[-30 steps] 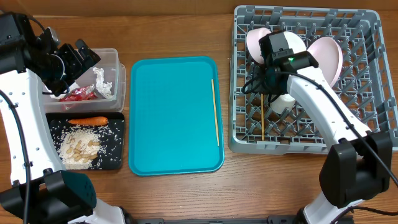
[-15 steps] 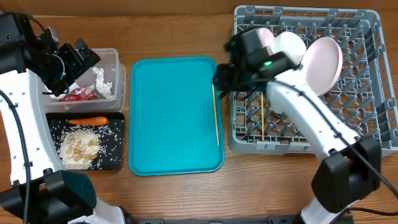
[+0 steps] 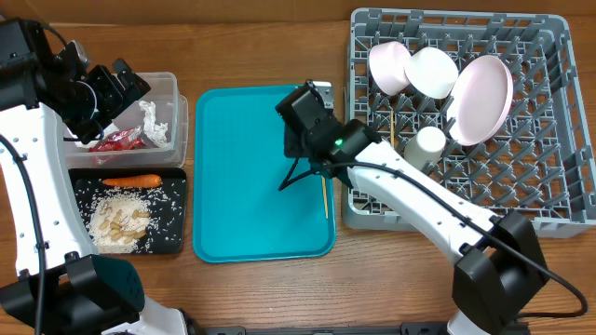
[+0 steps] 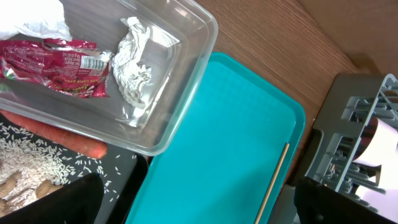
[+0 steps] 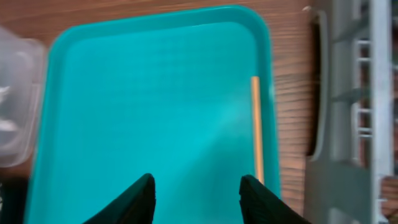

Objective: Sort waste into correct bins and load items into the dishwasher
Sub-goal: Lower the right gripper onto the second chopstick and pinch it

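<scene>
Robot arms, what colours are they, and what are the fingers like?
The left arm and right arm have white shells, chunky black joints and thin black cables. The right arm shows a tiny green light. Its fingers are black and pointed.

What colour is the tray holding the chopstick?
The tray is teal, clearest in the right wrist view.

Flat on wooden table point(image 3: 270, 288): teal tray point(image 3: 242, 186), rectangular, rounded corners, raised rim, just toward 9 o'clock from overhead-view centre, long sides running 12 to 6 o'clock. Wood brown, grain running 9 to 3 o'clock.
</scene>
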`<state>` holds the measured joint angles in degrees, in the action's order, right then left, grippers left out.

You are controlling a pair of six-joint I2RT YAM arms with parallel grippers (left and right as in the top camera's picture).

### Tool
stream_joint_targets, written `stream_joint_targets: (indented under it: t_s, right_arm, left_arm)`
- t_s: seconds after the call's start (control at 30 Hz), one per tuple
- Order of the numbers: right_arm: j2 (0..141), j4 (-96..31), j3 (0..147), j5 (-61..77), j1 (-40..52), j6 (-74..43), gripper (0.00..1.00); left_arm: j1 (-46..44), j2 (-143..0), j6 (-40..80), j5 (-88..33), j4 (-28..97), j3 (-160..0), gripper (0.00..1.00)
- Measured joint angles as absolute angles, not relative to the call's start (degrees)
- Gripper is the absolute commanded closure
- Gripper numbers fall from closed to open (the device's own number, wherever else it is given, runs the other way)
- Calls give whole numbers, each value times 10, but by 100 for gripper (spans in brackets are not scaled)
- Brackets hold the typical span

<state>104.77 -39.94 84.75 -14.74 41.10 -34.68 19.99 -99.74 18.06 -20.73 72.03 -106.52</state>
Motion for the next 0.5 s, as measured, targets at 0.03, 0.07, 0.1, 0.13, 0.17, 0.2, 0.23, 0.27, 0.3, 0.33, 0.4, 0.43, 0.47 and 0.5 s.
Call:
stream_joint_targets:
  t_s: [0.03, 0.07, 0.1, 0.13, 0.17, 0.2, 0.23, 0.27, 0.3, 0.33, 0.4, 0.43, 0.47, 0.5]
  right_arm:
    - [1052, -399, 846, -155, 410, -350, 51]
    - [1058, -399, 846, -160, 410, -352, 51]
    - [1065, -398, 846, -165, 409, -354, 50]
    - [1075, -396, 846, -169, 409, -356, 50]
    - [1084, -396, 846, -170, 409, -357, 49]
    - [1093, -395, 846, -172, 409, -358, 49]
    - [1104, -393, 846, -174, 409, -359, 49]
    - [1114, -389, 845, -174, 409, -359, 49]
    - [1123, -385, 844, -174, 409, -360, 49]
    - [1131, -382, 842, -175, 409, -360, 49]
    - [1145, -379, 841, -176, 409, -360, 49]
    - [1150, -377, 841, -176, 409, -360, 49]
    - [1157, -377, 841, -176, 409, -360, 49]
    - [1161, -377, 841, -176, 409, -360, 48]
  left_arm:
    - [200, -997, 181, -207, 720, -1065, 0]
    - [200, -997, 181, -207, 720, -1065, 0]
    - [200, -997, 181, -207, 720, -1065, 0]
    - [200, -997, 181, -207, 720, -1065, 0]
    - [200, -997, 181, -207, 720, -1065, 0]
    - [200, -997, 181, -207, 720, -1065, 0]
    - [200, -997, 181, -207, 720, -1065, 0]
    - [200, -997, 181, -207, 720, -1065, 0]
    - [200, -997, 181, -207, 720, -1065, 0]
    - [200, -997, 181, -207, 720, -1065, 0]
    - [200, -997, 181, -207, 720, -1065, 0]
    - [200, -997, 181, -207, 720, -1065, 0]
    - [200, -997, 181, -207, 720, -1065, 0]
    - [200, -997, 181, -207, 720, -1065, 0]
